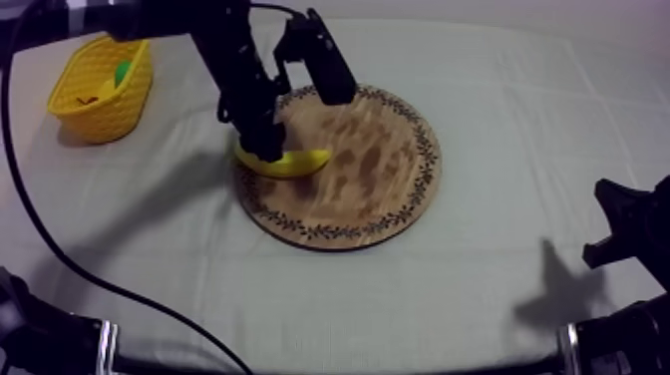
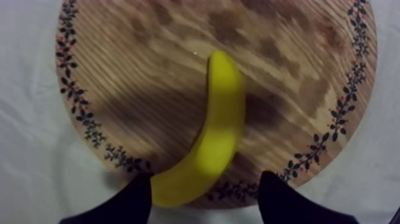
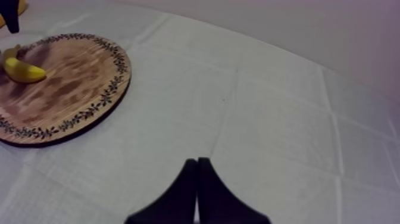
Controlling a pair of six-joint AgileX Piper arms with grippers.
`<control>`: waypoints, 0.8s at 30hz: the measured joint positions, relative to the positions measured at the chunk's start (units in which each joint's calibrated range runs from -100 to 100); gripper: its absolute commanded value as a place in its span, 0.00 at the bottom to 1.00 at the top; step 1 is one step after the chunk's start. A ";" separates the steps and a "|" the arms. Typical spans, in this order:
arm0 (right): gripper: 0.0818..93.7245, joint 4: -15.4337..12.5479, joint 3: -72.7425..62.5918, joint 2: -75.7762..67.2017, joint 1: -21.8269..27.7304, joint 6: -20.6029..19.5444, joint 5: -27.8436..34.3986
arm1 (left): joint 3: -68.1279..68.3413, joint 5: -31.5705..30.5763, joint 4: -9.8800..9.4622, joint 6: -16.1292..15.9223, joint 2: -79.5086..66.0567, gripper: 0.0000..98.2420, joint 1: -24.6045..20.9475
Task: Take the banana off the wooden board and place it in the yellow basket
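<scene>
A yellow banana (image 1: 289,162) lies on the left part of the round wooden board (image 1: 389,189), one end out over the patterned rim. My left gripper (image 1: 267,150) has come down from the upper left and hangs right over that end. In the left wrist view its black fingers (image 2: 128,202) stand apart on either side of the banana (image 2: 217,137) near the rim of the board (image 2: 149,65); the gripper (image 2: 202,199) is open. My right gripper (image 1: 623,229) rests low at the right, and in its own view it (image 3: 196,179) is shut on nothing.
The yellow basket (image 1: 100,90) stands at the far left with a green toy fruit (image 1: 122,72) inside. From the right wrist view, the board (image 3: 71,89) and banana (image 3: 21,70) lie far off across bare cloth.
</scene>
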 measured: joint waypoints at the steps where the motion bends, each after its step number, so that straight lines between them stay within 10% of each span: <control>1: 0.00 0.00 0.00 0.00 0.00 0.00 0.00 | -0.10 0.00 0.00 0.00 0.59 0.67 0.20; 24: 0.00 0.00 0.00 0.00 0.00 -0.04 0.08 | -3.03 -0.08 1.68 -0.66 11.34 0.55 0.30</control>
